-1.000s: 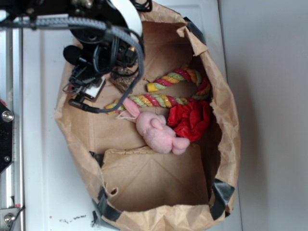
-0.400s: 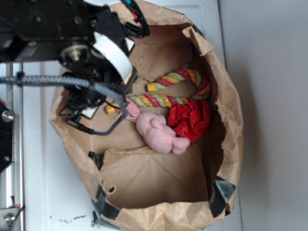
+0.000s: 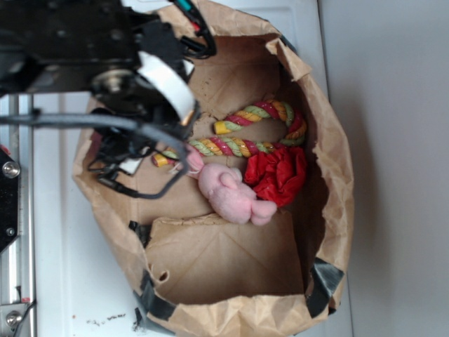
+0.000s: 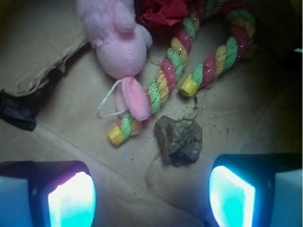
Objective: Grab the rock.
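Observation:
The rock (image 4: pixel 179 140), a small dark brown-grey jagged lump, lies on the brown paper floor of the bag in the wrist view. It rests just ahead of my gripper (image 4: pixel 151 198), slightly right of centre and not between the pads. The gripper is open, its two glowing pads (image 4: pixel 71 201) wide apart with only bare paper between them. In the exterior view my arm (image 3: pixel 133 77) hangs over the bag's upper left and hides the rock.
A striped rope toy (image 4: pixel 165 85) curves right behind the rock, one yellow end almost touching it. A pink plush bunny (image 3: pixel 231 193) and a red cloth ball (image 3: pixel 277 172) lie beyond. The brown paper bag's walls (image 3: pixel 330 161) rise all around.
My arm has come down and forward into the bag's upper left, and now covers the rock that showed beside it a second ago. The toys have not moved.

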Available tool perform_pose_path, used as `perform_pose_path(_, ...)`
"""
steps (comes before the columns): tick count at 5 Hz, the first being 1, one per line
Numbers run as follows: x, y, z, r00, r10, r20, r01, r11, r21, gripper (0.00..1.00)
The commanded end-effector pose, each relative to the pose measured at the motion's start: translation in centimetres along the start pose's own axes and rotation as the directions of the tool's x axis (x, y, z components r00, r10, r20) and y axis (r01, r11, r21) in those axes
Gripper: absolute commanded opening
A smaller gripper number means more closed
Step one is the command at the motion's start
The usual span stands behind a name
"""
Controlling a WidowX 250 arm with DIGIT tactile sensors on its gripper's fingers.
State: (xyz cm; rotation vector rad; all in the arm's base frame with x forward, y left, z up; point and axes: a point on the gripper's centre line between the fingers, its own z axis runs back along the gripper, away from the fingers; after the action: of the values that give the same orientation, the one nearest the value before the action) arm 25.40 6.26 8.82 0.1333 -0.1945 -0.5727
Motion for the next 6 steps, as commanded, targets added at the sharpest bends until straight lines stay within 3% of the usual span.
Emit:
perform_pose_path(1,1.9,2.8,-0.2,0.998,0.032,0.053,-0.037,0.996,0.084,1.0)
perform_pose_path(2,1.8,2.8,-1.1,0.997,0.015,0.082,-0.024,0.992,0.12,1.0)
perform_pose_path(6,-0.2,2.2,-2.7,0.981,-0.126,0.147,0.105,0.984,0.143,1.0)
